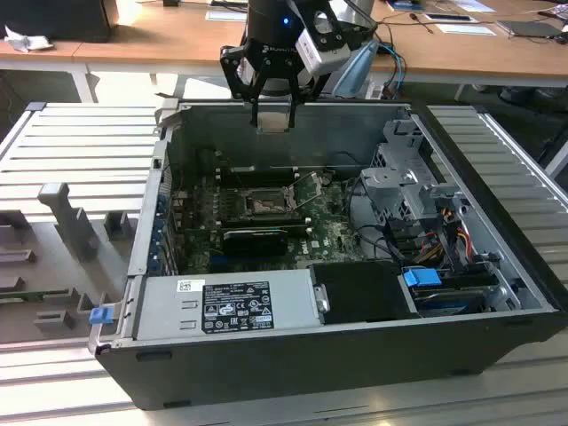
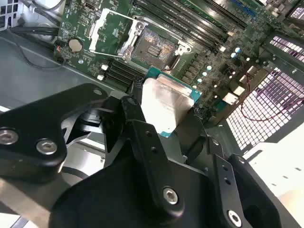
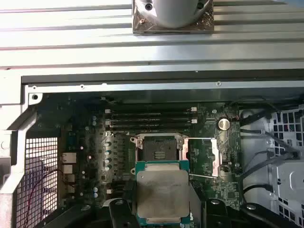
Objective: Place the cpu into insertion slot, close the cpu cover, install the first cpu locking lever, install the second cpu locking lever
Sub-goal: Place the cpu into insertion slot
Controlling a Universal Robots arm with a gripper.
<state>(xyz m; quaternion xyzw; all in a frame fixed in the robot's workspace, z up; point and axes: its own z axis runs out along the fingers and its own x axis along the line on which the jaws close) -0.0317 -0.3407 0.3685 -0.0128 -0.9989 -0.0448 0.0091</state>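
My gripper [image 1: 273, 117] hangs above the back wall of the open computer case, shut on the cpu [image 2: 167, 100], a flat silver-topped chip with a green edge, also seen in the first wrist view [image 3: 161, 192]. One black finger [image 2: 137, 118] presses on each side of the chip. Below, on the green motherboard, the square black insertion slot [image 3: 159, 148] lies bare with its pin field showing [image 2: 154, 45]. The cpu cover [image 2: 111, 29], a silver frame with a square window, stands swung open beside the slot. A thin locking lever [image 3: 199, 176] sticks out near the slot. The chip is well above the slot [image 1: 264, 206].
The grey case [image 1: 497, 293] walls ring the motherboard. A power supply box [image 1: 226, 306] lies along the front, and a drive cage with cables [image 1: 417, 191] stands on the exterior view's right. Black memory slots [image 3: 149, 118] run beside the socket. A black expansion card [image 1: 256, 238] sits in front of it.
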